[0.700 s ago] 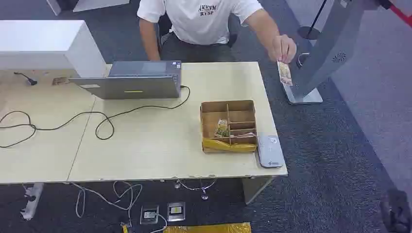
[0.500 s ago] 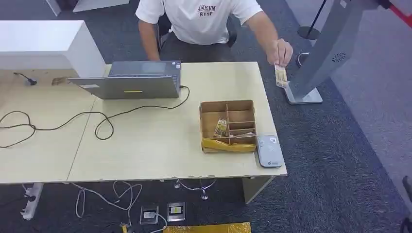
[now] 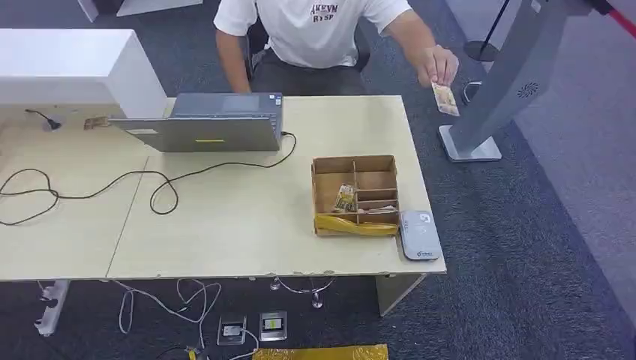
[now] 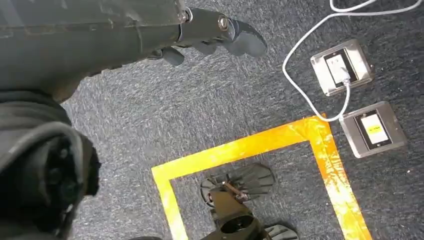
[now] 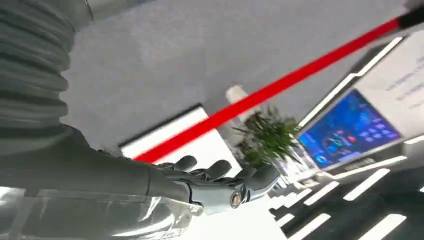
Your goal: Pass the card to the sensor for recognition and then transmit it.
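Left hand, grey with darker fingers: hangs over dark speckled carpet, fingers loosely spread, holding nothing. Beneath it a yellow tape outline on the floor, two metal floor sockets just beside the tape, a white cable plugged into one socket.

Right hand, grey: fingers slightly apart and extended, nothing in them. Behind it a red bar, a green potted plant and a blue-lit display screen.

Head view: the small yellowish patterned card is off the table, pinched in the person's hand beyond the far right corner of the pale wooden table, near the slanted grey kiosk stand. Whether card and stand touch, cannot tell. The person, in a white T-shirt, sits at the far edge of the table.

On the table: an open brown cardboard divider box near the right front corner, a small packet in one compartment, a yellow strip along its front wall. Just beside the box, to the right, the flat grey-white card sensor. Farther back a grey laptop, with a black cable trailing across the table top.
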Tool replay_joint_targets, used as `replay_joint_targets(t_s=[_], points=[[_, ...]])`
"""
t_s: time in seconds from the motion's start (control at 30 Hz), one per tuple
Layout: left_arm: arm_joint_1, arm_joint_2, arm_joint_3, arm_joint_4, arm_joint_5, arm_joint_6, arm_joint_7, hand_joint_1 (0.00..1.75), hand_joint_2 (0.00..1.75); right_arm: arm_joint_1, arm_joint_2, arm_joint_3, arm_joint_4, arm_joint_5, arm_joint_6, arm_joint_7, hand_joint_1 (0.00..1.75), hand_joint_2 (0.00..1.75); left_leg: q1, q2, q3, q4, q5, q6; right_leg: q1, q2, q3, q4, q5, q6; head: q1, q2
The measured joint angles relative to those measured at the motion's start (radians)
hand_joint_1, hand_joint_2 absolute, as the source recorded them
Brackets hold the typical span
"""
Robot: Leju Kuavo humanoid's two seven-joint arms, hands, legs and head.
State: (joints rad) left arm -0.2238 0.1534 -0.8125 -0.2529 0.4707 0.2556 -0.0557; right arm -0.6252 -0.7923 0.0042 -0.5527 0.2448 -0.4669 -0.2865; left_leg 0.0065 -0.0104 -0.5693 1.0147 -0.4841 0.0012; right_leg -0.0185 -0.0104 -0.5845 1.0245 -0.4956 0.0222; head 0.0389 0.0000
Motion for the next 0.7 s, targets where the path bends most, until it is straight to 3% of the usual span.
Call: replay_joint_targets(t_s=[0.17,0.37,0.5,0.7], points=[[-0.003,-0.002,0.000,0.000,-0.011,-0.005,-0.009,0.00,0.00,-0.042,0.026,0.006,-0.077,0.238,0.058,-0.004,0.00,1.75,0.000,0.002,0.000,0.000,0.000,0.000,0.000,0.001,0.000,0.000,0.000,0.000,0.000,0.000],[-0.022,-0.004,0.000,0.000,-0.052,-0.029,-0.008,0.00,0.00,-0.051,0.102,0.078,-0.233,0.450,0.122,0.037,0.00,1.75,0.001,-0.004,0.000,0.000,0.003,0.000,0.001,-0.004,0.000,0.001,0.000,0.000,0.000,0.000],[-0.035,-0.004,0.000,0.000,-0.056,-0.037,-0.007,0.00,0.00,-0.050,0.153,0.128,-0.341,0.496,0.156,0.064,0.00,1.75,0.001,-0.004,0.000,0.000,0.004,-0.001,0.001,-0.005,0.000,0.002,0.000,0.000,0.000,0.000],[-0.036,-0.004,0.000,0.000,-0.056,-0.037,-0.007,0.00,0.00,-0.049,0.186,0.162,-0.424,0.497,0.161,0.065,0.00,1.75,0.001,-0.005,-0.001,0.000,0.003,-0.001,0.001,-0.005,0.000,0.001,0.000,0.000,0.000,0.000]])
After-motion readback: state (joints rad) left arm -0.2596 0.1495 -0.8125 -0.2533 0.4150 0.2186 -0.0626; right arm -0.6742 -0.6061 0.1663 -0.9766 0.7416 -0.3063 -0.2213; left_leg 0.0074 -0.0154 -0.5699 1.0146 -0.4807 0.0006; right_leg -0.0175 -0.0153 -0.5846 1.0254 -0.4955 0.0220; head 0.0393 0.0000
